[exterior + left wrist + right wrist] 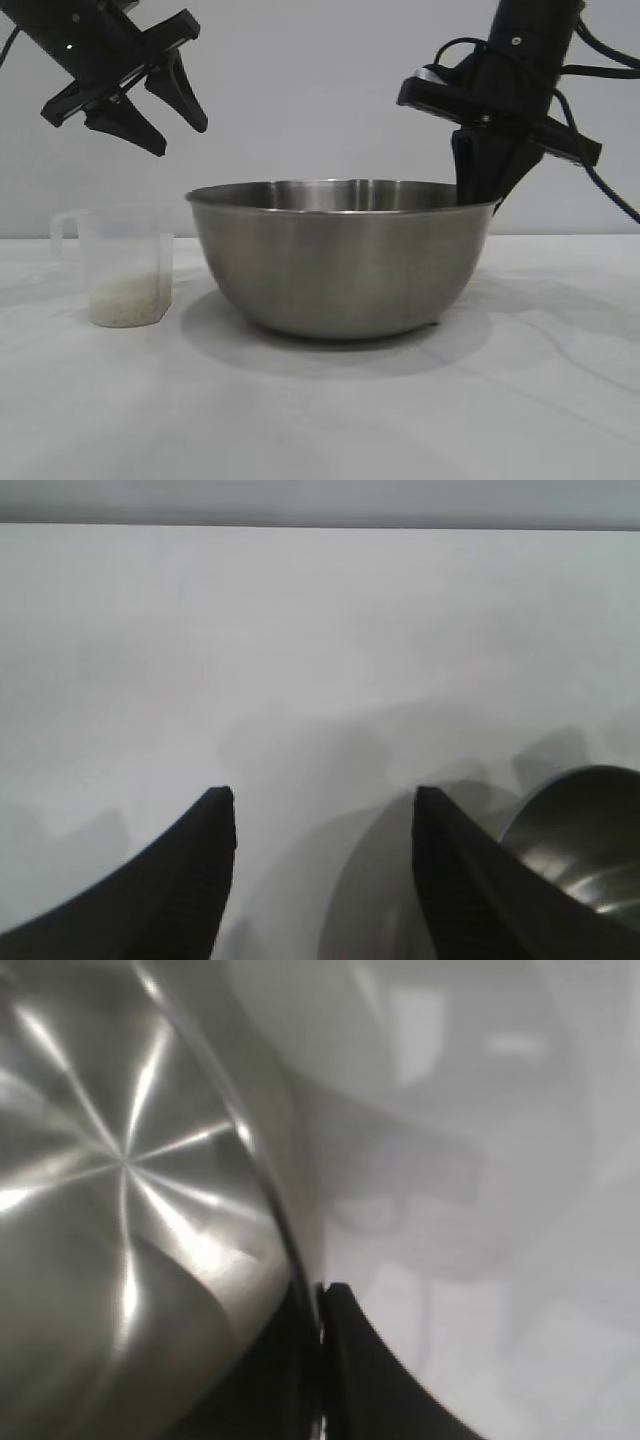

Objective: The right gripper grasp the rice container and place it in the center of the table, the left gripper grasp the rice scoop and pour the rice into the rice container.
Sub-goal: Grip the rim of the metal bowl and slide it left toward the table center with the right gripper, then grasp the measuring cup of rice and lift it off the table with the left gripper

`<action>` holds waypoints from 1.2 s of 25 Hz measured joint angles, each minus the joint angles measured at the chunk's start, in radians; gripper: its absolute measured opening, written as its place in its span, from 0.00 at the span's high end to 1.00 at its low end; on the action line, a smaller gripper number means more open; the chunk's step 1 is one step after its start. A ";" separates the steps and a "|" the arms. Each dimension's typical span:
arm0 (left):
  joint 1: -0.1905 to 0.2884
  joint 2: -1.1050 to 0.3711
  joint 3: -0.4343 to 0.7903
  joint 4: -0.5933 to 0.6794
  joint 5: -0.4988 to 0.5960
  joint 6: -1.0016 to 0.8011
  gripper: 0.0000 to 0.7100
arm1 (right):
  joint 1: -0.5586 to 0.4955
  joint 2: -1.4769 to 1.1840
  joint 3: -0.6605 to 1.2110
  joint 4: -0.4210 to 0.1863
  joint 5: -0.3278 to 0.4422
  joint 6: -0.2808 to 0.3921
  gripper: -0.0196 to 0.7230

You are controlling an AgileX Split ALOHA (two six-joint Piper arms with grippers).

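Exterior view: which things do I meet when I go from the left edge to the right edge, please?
left claw, raised and open → clear plastic rice scoop with rice at its bottom → stainless-steel rice container → right claw, closed on the container's right rim. Scoop and container stand on the white table.

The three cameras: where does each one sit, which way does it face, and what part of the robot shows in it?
Exterior view: level with the table, facing both arms; the left gripper hangs open above the rice scoop, the right gripper pinches the rice container rim.
Left wrist view: on the left arm, looking down past its own fingers at the table and the edge of the rice container.
Right wrist view: on the right arm, looking into the bowl; its fingers clamp the rim.
All three views share the rice container.
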 joint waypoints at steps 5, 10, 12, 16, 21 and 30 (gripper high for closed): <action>0.000 0.000 0.000 0.000 0.001 0.000 0.51 | 0.000 -0.056 0.000 -0.021 0.002 0.000 0.35; 0.000 0.000 0.000 0.000 0.001 0.000 0.51 | 0.000 -0.147 0.000 -0.169 0.006 0.076 0.29; 0.000 0.000 0.000 0.000 0.005 0.000 0.51 | 0.000 -0.180 0.000 -0.244 0.010 0.091 0.29; 0.000 0.000 0.000 0.000 0.011 0.000 0.51 | -0.024 -0.256 0.000 -0.272 0.016 0.101 0.29; 0.000 0.000 0.000 0.000 0.015 0.000 0.51 | -0.071 -0.378 0.017 -0.276 0.020 0.102 0.29; 0.000 0.000 0.000 0.000 0.017 0.000 0.51 | -0.088 -0.729 0.303 -0.279 0.027 0.102 0.29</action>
